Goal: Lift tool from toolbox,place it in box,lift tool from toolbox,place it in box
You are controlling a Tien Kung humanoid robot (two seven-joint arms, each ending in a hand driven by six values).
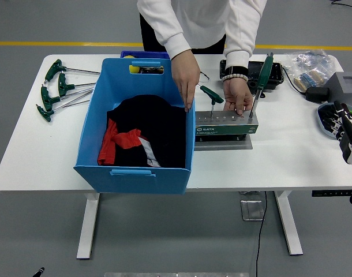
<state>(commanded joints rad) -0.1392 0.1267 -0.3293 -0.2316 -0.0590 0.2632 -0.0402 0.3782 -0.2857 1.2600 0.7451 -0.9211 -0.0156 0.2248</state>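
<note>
Robot right hand: enters at the right edge of the scene, partway between near and far; black fingers extended and loosely spread toward the far side, grasping nothing; pale wrist section visible below them at the edge.

Robot left arm: only a black fingertip in view at the bottom edge, near the left corner.

Person at the far side, white sleeves: one hand reaching down toward the near side, fingers extended; other hand, beaded band at the wrist, lowered just to its right, fingers pointing down.
</note>
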